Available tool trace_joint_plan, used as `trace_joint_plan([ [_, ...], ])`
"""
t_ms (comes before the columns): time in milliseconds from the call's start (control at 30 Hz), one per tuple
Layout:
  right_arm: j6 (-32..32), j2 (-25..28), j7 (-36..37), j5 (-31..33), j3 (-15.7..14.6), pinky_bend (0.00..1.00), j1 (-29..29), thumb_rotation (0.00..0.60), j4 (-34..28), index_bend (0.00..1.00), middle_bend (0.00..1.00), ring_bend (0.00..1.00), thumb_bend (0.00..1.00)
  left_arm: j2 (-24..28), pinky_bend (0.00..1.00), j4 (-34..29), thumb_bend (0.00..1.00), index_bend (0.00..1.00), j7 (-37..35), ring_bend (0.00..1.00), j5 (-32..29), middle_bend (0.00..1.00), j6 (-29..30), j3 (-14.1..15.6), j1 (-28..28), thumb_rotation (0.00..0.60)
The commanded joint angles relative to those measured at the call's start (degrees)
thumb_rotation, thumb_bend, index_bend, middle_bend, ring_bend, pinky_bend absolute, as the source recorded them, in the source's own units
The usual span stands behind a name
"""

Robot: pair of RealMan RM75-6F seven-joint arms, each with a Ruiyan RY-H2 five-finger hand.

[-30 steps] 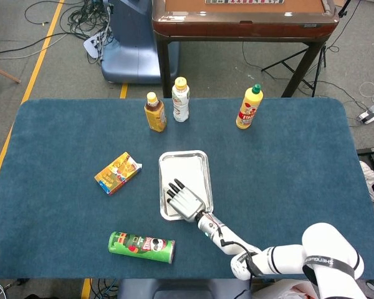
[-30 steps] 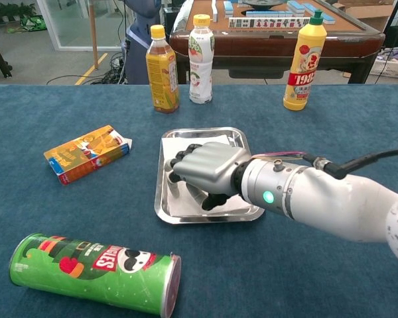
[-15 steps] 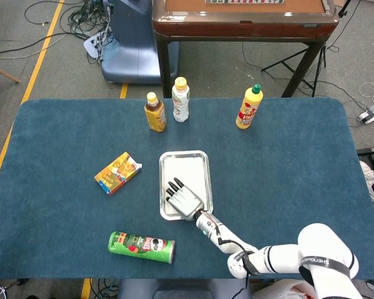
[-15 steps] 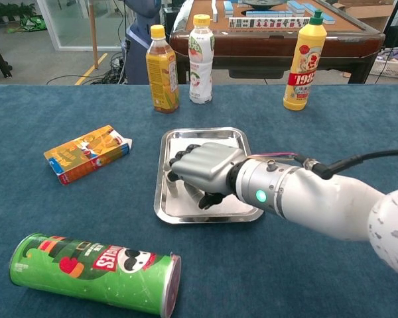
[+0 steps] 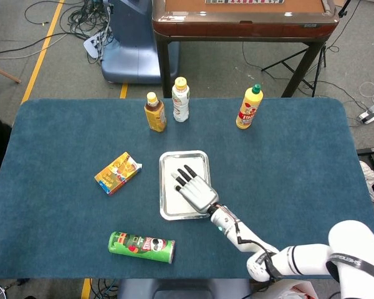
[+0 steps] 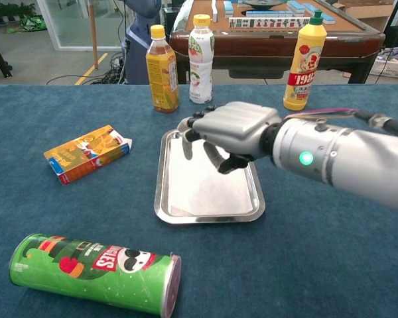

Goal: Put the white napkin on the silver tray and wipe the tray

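Hovering right hand [image 6: 229,132] over silver tray [image 6: 160,192], fingers spread

The right hand [image 6: 229,132] is a metallic grey shell — smooth, rounded plates over the back, with darker, near-black fingers [image 5: 182,176] and dark joints between the segments. Behind the hand the wrist narrows to a dark ring, then widens into a silver-grey cylindrical forearm [image 6: 338,162] carrying a small round green light on its side. A thin bundle of cables — pinkish and dark — runs along the top of that forearm, away from the hand. In the head view the arm further back from the hand is glossy white, with bulbous rounded joint housings and a dark band with lettering too small to read.
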Motion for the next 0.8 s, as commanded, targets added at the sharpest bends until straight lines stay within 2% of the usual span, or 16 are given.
trace_joint_plan([
  [33,4.6,5.8,1.2,-2.8,-1.3,0.0,-3.6,0.6,-5.1,0.33,0.03,0.0,0.9,0.1,0.0,-0.3,0.27,0.2,0.2,0.12,0.3,0.12,-0.3,-0.1,-0.4,0.6],
  [300,12.5,16.7,1.8,-5.1,-4.2,0.01,-10.7,0.6,-12.0,0.32,0.05,0.0,0.74,0.3,0.0,-1.3,0.27,0.2,1.3,0.12,1.0,0.12,-1.3,-0.4,-1.7,0.6],
  [600,20.3,25.1,6.3,-9.7,-7.6,0.22,-19.7,0.6,-14.2,0.23,0.07,0.0,0.6,0.6,0.0,-2.5,0.27,0.2,2.7,0.12,1.3,0.12,-2.9,-0.8,-3.5,0.6],
  [800,24.0,28.3,8.9,-11.7,-9.4,0.23,-25.2,0.6,-13.6,0.16,0.07,0.0,0.57,0.5,0.0,-3.3,0.27,0.2,3.8,0.12,1.3,0.12,-4.2,-1.0,-4.7,0.6],
])
